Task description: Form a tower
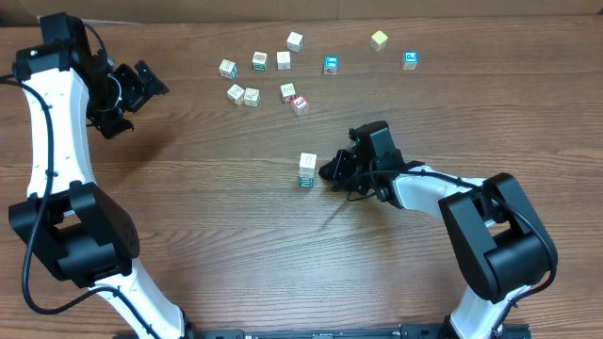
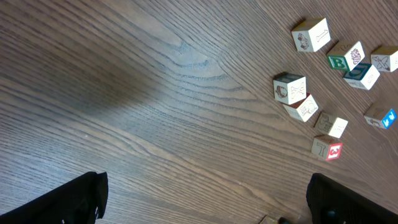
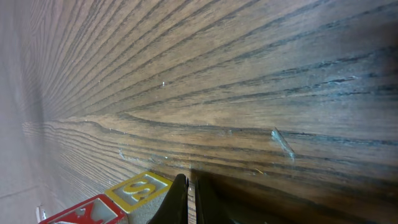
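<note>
Wooden tower stands just beside right pincer

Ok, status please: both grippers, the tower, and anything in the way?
Left gripper open, holding nothing. Right gripper shut, low beside the tower. Tower upright. Loose cubes farther back, none in the way.

— Which colours did the tower have?
— Pale wood, with teal print at the bottom.
— And around it?
— The table was dark brown, finely grained. One yellow cube, some blue-printed cubes, one red-printed cube.
</note>
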`<state>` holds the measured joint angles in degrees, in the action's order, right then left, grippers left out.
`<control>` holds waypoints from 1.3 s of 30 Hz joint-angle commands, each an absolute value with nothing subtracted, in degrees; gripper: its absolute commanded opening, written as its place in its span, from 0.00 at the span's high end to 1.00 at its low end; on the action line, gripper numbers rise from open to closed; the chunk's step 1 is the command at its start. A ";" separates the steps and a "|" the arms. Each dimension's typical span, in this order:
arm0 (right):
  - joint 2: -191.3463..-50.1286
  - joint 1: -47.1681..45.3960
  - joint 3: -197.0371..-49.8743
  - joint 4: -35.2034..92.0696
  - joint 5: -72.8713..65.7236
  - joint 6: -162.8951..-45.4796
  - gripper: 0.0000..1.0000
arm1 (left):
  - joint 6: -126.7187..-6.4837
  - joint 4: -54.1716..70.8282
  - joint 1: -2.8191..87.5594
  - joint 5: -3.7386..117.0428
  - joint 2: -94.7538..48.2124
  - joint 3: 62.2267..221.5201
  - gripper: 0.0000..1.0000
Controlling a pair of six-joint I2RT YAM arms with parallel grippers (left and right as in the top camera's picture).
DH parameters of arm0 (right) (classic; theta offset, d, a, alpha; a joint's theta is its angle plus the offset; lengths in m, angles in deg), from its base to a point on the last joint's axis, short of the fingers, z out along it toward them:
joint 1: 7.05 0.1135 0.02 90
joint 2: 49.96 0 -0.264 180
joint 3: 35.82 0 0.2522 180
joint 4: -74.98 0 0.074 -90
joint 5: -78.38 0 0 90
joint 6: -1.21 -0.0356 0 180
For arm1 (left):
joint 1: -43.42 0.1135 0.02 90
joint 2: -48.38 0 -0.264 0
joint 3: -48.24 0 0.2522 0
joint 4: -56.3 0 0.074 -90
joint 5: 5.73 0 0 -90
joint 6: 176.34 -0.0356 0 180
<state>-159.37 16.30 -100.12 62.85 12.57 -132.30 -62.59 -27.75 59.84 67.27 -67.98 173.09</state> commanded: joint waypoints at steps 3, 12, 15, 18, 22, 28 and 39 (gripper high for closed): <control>-160.57 16.89 -99.80 62.72 13.75 -132.36 0.96 | -63.64 -27.68 59.52 66.84 -67.76 173.87 0.00; -160.57 17.11 -99.80 63.66 13.68 -132.03 0.96 | -63.64 -27.68 59.52 66.84 -67.76 173.87 0.00; -160.57 17.11 -99.80 63.74 13.70 -132.03 0.96 | -63.64 -27.68 59.50 66.84 -67.76 173.87 0.00; -160.57 17.11 -99.80 63.98 13.70 -132.03 0.96 | -63.64 -27.68 59.50 66.84 -67.76 173.87 0.01; -160.57 17.11 -99.80 64.16 13.68 -132.03 0.96 | -63.64 -27.68 59.50 66.86 -67.76 173.87 0.01; -160.57 17.11 -99.80 64.18 13.70 -132.03 0.96 | -63.64 -27.68 59.50 66.86 -67.76 173.87 0.00; -160.57 17.86 -99.80 64.64 13.68 -132.05 0.96 | -63.64 -27.68 59.50 66.86 -67.76 173.87 0.00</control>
<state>-159.81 17.18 -100.12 64.07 13.66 -132.27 -62.59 -27.75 59.84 67.27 -67.98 173.09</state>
